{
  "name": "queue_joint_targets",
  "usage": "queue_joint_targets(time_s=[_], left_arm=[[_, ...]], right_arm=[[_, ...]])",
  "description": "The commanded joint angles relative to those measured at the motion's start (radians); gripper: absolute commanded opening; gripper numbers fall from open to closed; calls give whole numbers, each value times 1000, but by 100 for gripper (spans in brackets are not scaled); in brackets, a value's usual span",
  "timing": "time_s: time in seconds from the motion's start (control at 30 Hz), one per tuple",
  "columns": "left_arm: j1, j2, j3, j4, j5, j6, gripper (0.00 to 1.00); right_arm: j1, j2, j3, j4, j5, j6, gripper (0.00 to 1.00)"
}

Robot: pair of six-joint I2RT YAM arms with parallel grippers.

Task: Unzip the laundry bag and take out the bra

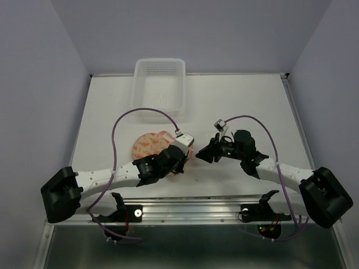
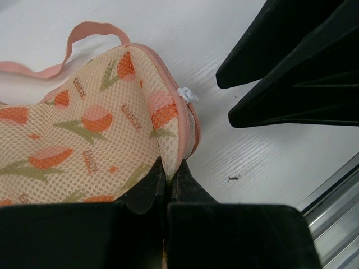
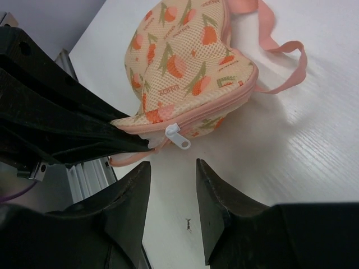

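L gripper (image 2: 170,178) clamped tight on bag (image 2: 84,129) edge, at the pink zip trim. R gripper (image 3: 171,168) partly open, holding nothing; white zip pull (image 3: 178,136) sits just ahead of its gap, not touching. Bag's zip edge held up off desk (image 3: 314,145), zip closed along visible edge, cream mesh w/ orange prints, pink loop (image 3: 283,67) at far end. Both arms low, wrists angled toward each other.
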Motion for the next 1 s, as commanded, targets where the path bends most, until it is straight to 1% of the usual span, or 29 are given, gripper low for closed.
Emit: queue_joint_targets(time_s=[0.0, 0.23, 0.5, 0.57, 0.6, 0.67, 0.83, 0.87, 0.9, 0.97], left_arm=[[-6, -15, -5, 52, 33, 12, 0], [-6, -15, -9, 62, 50, 9, 0], [-6, -17, -8, 65, 54, 10, 0], [-6, -15, -9, 65, 56, 10, 0], [-6, -15, -11, 63, 57, 10, 0], [-6, -16, -14, 63, 57, 9, 0], [-6, -26, -23, 59, 57, 7, 0], [-6, -27, -24, 59, 56, 9, 0], [-6, -30, -29, 56, 56, 10, 0], [-6, -32, -35, 55, 56, 10, 0]], right_arm=[[15, 16, 52, 101, -34, -22, 44], [33, 82, 69, 128, -49, -20, 44], [33, 88, 68, 125, -41, -28, 43], [33, 85, 68, 111, -31, -31, 40], [33, 82, 69, 107, -26, -34, 35], [33, 74, 72, 85, -9, -40, 31], [33, 36, 75, 23, 41, -60, 17], [33, 30, 75, 12, 52, -62, 17], [33, 22, 74, 1, 66, -65, 13], [33, -2, 72, -33, 91, -68, 10]])
